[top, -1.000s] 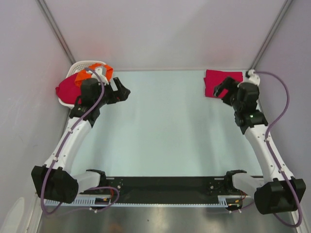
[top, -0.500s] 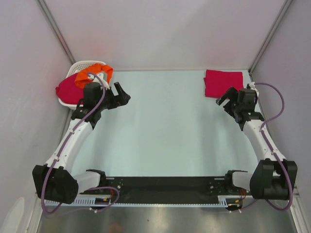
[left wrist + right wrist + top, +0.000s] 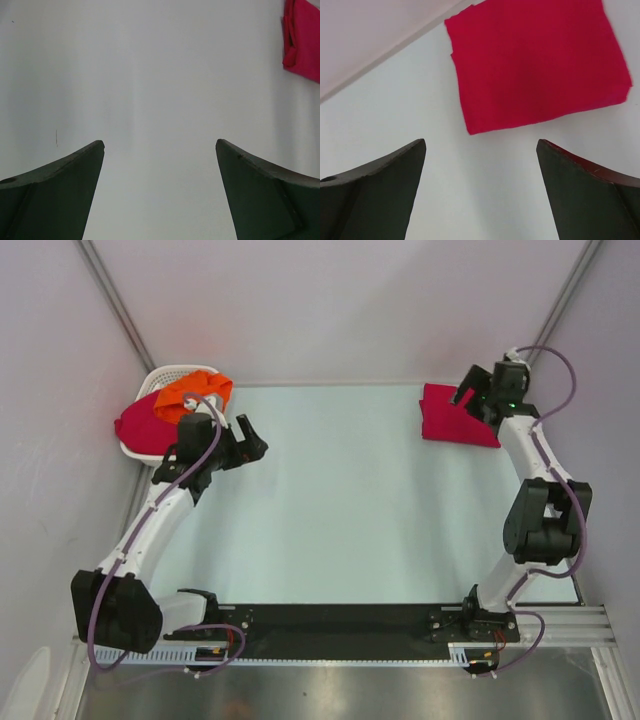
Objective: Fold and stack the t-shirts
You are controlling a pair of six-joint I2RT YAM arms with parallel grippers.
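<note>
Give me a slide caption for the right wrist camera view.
Open right gripper facing a folded crimson t-shirt lying flat on the pale table.

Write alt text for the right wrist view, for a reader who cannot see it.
A folded crimson-pink t-shirt lies flat on the pale table, beyond the right gripper, whose two dark fingers stand wide apart and empty at the bottom corners. A strip of wall crosses the top left corner.

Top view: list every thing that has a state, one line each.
folded crimson t-shirt: folded, lying flat
orange t-shirt: crumpled, atop the basket load
heaped crimson t-shirt: crumpled, unfolded
basket: upright, holding shirts
left gripper: open, empty
right gripper: open, empty
</note>
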